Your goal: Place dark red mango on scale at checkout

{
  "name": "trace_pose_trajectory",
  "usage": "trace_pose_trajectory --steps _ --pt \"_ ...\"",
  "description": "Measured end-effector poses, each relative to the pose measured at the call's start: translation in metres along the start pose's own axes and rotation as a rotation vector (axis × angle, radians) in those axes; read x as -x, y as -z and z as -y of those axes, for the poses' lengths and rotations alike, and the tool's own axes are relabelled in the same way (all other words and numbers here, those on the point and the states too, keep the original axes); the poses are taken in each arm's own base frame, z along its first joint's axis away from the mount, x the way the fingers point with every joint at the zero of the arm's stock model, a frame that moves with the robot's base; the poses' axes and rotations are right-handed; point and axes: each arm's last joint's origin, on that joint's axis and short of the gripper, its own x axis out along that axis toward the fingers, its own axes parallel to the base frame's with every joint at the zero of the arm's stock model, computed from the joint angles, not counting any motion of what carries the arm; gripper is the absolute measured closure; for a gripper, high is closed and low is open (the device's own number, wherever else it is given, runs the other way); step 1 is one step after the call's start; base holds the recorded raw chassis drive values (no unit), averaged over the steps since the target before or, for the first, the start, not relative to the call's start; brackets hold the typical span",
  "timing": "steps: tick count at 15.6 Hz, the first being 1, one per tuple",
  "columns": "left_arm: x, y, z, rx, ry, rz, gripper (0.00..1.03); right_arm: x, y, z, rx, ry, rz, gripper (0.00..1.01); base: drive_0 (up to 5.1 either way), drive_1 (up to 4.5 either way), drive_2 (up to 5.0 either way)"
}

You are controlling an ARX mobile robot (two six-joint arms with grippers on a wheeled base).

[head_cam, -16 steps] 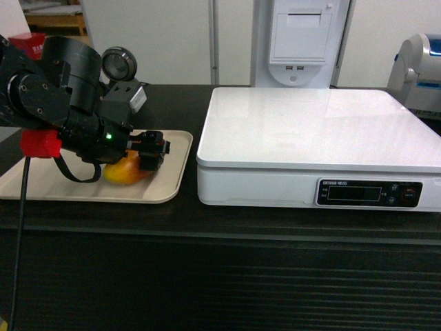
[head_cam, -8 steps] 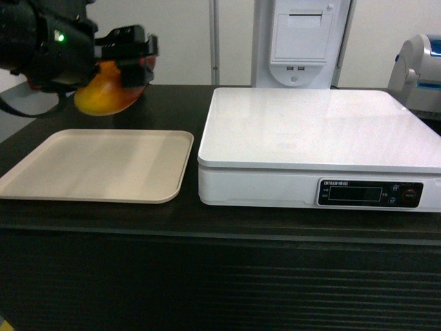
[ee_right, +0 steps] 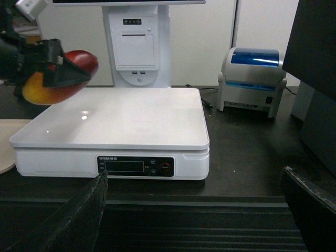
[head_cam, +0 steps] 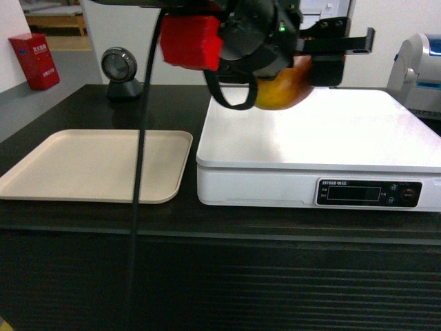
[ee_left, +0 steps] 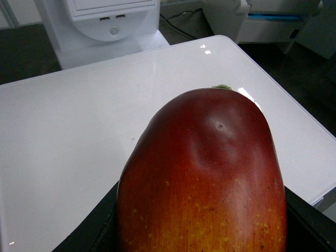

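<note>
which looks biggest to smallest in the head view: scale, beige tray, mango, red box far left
1. scale
2. beige tray
3. dark red mango, partly hidden by the left gripper
4. red box
The mango and the box look close in size, so their order is unsure.

The left arm [head_cam: 255, 34] is black, with a red block [head_cam: 191, 41] (green light lit) and a dangling black cable [head_cam: 141, 172].

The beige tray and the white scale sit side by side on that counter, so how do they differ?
The beige tray is thin and shallow with a raised rim; the white scale is a thick box with a flat glossy top. The tray has no controls, while the scale has a black display strip with buttons on its front. Nothing lies on the tray, whereas the left hand holds the dark red mango above the scale. Both are rectangular with rounded corners.
</note>
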Motion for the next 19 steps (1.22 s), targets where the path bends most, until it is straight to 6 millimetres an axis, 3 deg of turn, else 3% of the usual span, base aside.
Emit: trace_pose_trajectory --steps 7,15,19 --pt "-0.053 0.01 0.027 0.009 0.012 -0.083 0.38 0.0 0.0 0.0 0.0 0.0 0.0 0.03 0.0 0.0 0.0" --pt "-0.089 0.006 0.024 0.166 -0.146 -0.116 0.38 0.0 0.0 0.0 0.0 0.0 0.0 0.03 0.0 0.0 0.0" --pt "-0.098 0.003 0.026 0.183 -0.176 -0.128 0.38 0.0 0.0 0.0 0.0 0.0 0.0 0.03 0.0 0.0 0.0"
